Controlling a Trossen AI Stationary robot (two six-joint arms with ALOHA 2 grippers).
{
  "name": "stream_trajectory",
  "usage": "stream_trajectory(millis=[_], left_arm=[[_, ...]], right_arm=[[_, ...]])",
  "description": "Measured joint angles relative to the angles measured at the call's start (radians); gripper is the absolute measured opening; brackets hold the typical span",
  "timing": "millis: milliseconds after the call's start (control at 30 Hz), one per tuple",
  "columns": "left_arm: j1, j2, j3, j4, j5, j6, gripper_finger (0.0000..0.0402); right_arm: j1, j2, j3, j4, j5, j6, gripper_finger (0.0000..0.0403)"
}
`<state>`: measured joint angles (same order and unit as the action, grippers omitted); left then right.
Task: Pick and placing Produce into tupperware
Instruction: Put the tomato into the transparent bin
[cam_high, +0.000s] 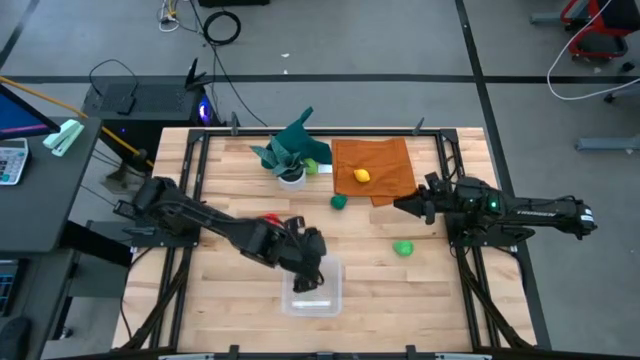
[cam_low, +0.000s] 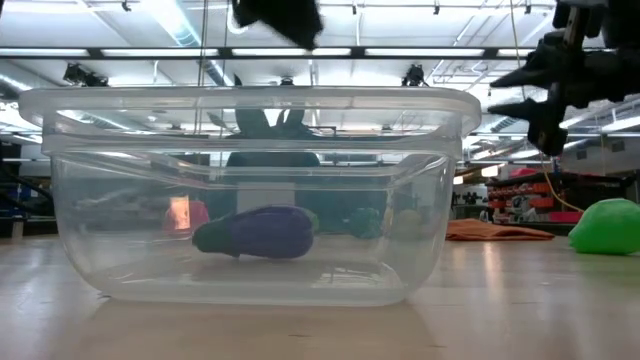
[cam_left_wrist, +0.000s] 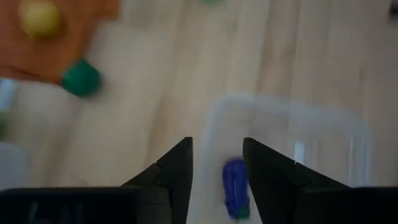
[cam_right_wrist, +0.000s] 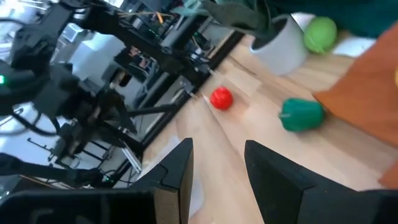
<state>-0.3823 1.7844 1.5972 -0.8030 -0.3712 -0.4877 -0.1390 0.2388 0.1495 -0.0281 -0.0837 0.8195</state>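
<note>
While your left end effector (cam_high: 312, 272) hangs over the tupperware (cam_high: 314, 297), fingers parted and empty, the purple eggplant (cam_low: 256, 233) lies inside it. Beyond the tupperware, your right end effector (cam_high: 408, 206), fingers apart and empty, waits beside the orange cloth (cam_high: 385, 167) carrying the yellow piece (cam_high: 362, 176).

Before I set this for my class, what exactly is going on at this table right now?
A two-armed robot is sorting toy produce into a clear box. The left gripper hangs open above the box, and the purple eggplant already lies inside. The right gripper waits by the orange cloth. The yellow piece sits on the cloth; the other pieces outside the box are on the table.
</note>
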Motion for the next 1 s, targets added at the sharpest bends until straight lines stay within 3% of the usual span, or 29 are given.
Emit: stream_trajectory(millis=[233, 500, 733, 1000], left_arm=[[0.05, -0.108, -0.001, -0.049, -0.079, -0.061, 0.0127], [0.083, -0.172, -0.002, -0.358, -0.142, -0.237, 0.011], [0.066, -0.205, -0.002, -0.604, -0.299, -0.512, 0.0112], [0.023, -0.301, -0.031, -0.662, -0.314, -0.655, 0.011]], right_arm=[[0.0, 0.011, 0.042, -0.072, 0.003, -0.031, 0.0112], [0.0, 0.011, 0.042, -0.101, 0.003, -0.037, 0.0112], [0.0, 0.011, 0.042, -0.105, 0.003, -0.038, 0.0112], [0.0, 0.011, 0.042, -0.108, 0.004, -0.038, 0.0112]])
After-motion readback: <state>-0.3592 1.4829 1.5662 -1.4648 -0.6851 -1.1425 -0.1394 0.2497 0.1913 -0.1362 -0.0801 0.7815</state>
